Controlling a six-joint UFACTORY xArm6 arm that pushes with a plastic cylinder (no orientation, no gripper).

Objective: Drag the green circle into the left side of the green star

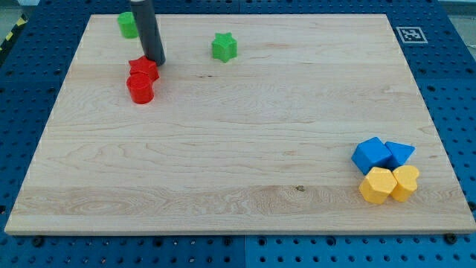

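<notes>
The green circle [127,24] lies near the board's top left, partly hidden behind the dark rod. The green star [224,47] lies to its right, well apart from it. My tip [155,62] rests on the board below and to the right of the green circle, just above a red star-like block [143,68]. The tip is left of the green star and does not touch the green circle.
A red cylinder [140,89] touches the red block from below. At the view's bottom right sit a blue cube [371,154], a blue triangle [400,153], a yellow hexagon [376,184] and a yellow heart [405,182]. A marker tag [410,33] is at the top right corner.
</notes>
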